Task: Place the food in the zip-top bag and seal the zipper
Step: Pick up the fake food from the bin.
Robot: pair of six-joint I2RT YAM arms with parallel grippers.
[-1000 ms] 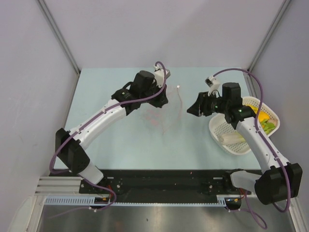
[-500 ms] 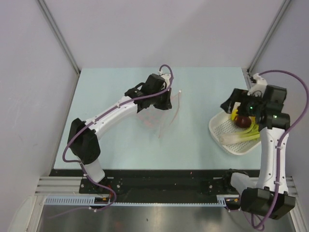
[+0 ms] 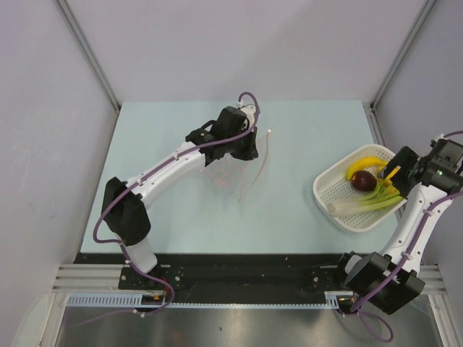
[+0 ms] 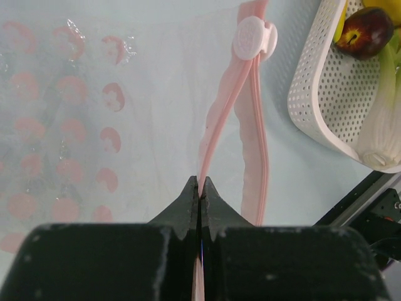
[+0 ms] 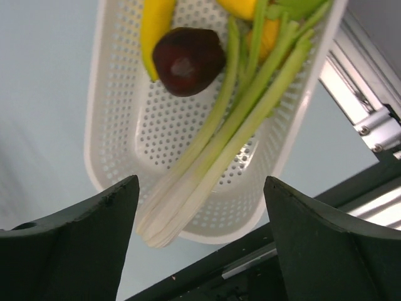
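Observation:
The clear zip-top bag (image 3: 224, 172) with pink printed curled shapes lies mid-table. My left gripper (image 3: 247, 149) is shut on one side of its pink zipper (image 3: 257, 163) and holds that edge up. In the left wrist view the gripper (image 4: 200, 185) pinches one zipper strip (image 4: 216, 122); the other strip bows apart beside it, with the slider (image 4: 252, 37) at the far end. The banana (image 3: 364, 165), dark red fruit (image 3: 363, 181), leek (image 3: 362, 202) and orange fruit (image 3: 394, 176) lie in the basket. My right gripper (image 3: 400, 166) is open and empty above them, over the leek (image 5: 213, 169) and dark fruit (image 5: 188, 59).
The white perforated basket (image 3: 324, 192) sits at the table's right edge, near the black front rail. It also shows in the left wrist view (image 4: 301, 106) and the right wrist view (image 5: 94, 125). Grey walls enclose the table on three sides.
My right arm has swung away from the bag to the right and now hovers over the basket's far right side. The left gripper has kept hold of the zipper edge, shifting slightly right.

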